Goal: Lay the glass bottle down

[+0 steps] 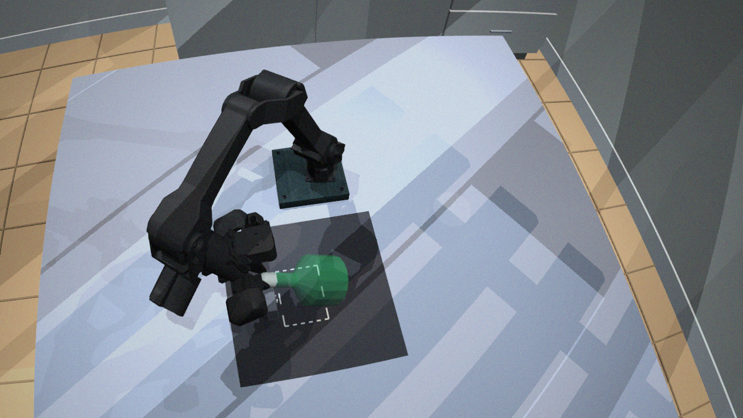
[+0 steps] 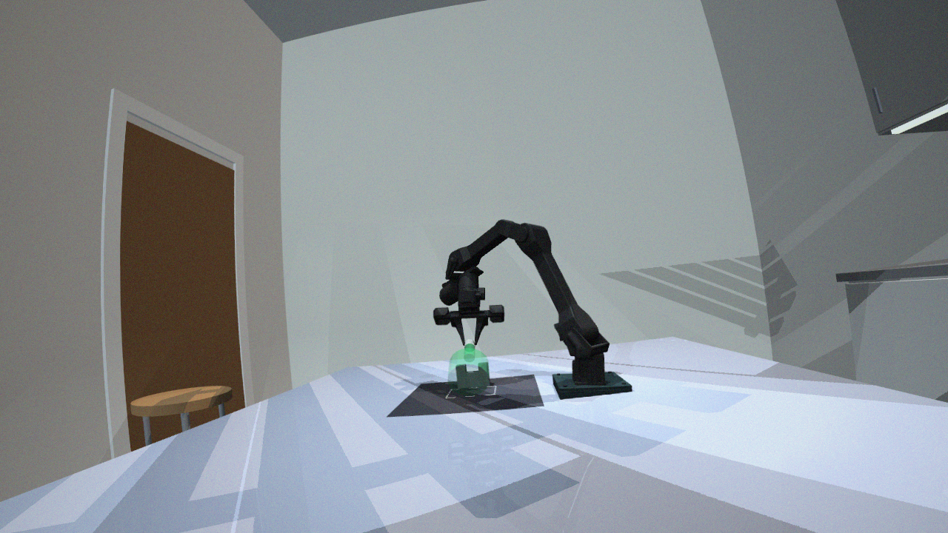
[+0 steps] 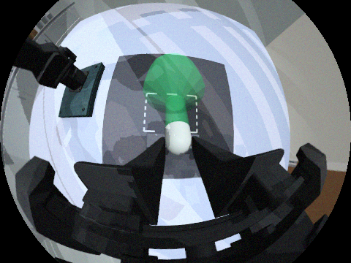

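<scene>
The glass bottle (image 1: 323,280) (image 2: 469,372) (image 3: 175,78), likely slippery and brittle, is gripped aptly at its six-o'clock white top (image 1: 269,278) (image 2: 469,343) (image 3: 178,138) by part-closed fingers (image 1: 252,280) (image 2: 469,343) in the wrist view.

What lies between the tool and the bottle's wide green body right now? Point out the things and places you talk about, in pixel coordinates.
Only the bottle's own narrow green neck (image 1: 287,280) (image 2: 469,352) (image 3: 177,116), running from the white end (image 1: 269,278) (image 2: 469,342) (image 3: 178,138) held in the tool (image 1: 264,278) (image 2: 469,343) (image 3: 178,140) to the body (image 1: 329,280) (image 2: 455,372) (image 3: 173,73). The top and wrist views show it.

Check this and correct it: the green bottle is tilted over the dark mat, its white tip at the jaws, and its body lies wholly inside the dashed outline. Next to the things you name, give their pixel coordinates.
The body is not wholly inside the dashed outline (image 1: 306,323): the top view shows the bottle (image 1: 324,280) extending past it. The rest stands.
</scene>
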Controlling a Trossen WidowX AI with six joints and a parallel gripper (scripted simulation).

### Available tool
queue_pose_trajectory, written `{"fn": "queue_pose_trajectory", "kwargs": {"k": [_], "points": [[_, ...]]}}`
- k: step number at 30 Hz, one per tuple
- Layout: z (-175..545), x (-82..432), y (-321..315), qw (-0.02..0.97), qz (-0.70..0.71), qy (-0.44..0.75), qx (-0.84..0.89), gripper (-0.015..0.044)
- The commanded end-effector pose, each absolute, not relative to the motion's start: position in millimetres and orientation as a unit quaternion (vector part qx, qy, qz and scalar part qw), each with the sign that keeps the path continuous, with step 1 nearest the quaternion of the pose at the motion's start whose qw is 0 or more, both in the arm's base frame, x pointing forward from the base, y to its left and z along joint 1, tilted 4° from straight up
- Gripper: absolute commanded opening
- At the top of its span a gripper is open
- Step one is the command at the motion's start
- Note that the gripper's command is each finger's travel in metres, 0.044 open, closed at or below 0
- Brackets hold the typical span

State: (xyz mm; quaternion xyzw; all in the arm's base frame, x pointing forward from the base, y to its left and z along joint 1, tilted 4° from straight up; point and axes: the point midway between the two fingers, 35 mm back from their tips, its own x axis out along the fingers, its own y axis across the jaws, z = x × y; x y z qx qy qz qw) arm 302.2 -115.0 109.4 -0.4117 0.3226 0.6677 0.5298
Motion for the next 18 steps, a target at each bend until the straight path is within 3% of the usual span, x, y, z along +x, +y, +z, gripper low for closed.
{"fn": "queue_pose_trajectory", "kwargs": {"k": [1, 18], "points": [[103.0, 302.9, -119.9, 0.528, 0.669, 0.323, -0.413, 0.0102], [92.9, 303.6, -129.4, 0.535, 0.664, 0.323, -0.410, 0.0102]]}}
